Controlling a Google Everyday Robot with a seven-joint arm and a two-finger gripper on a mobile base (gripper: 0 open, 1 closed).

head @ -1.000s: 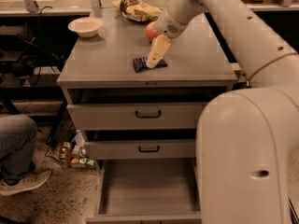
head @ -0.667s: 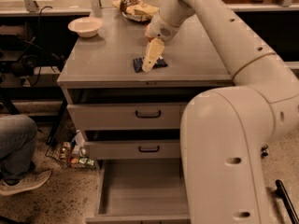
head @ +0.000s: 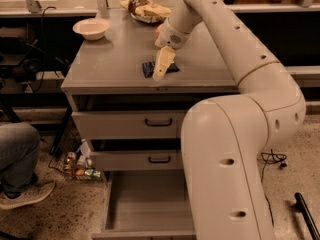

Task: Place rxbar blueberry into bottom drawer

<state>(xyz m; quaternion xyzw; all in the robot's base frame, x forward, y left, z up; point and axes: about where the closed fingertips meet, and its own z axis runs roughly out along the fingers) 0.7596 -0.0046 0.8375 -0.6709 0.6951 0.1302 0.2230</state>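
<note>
The rxbar blueberry (head: 149, 68), a dark navy flat bar, lies on the grey cabinet top (head: 115, 59) near its front edge. My gripper (head: 162, 68) points down right over the bar's middle and hides part of it. The bar still rests on the cabinet top. The bottom drawer (head: 145, 199) is pulled out, a wide plain grey box with nothing showing inside. My arm reaches in from the upper right, and its big lower link covers the drawer's right side.
A white bowl (head: 91, 28) stands at the back left of the cabinet top. A chip bag (head: 145, 9) and a red apple (head: 159, 30) are at the back. Two upper drawers (head: 159, 122) are slightly open. A person's leg (head: 17, 154) and floor clutter (head: 80, 166) are at left.
My gripper has moved slightly left and down onto the bar. My arm's lower link has swung left across the view. The bar has not moved.
</note>
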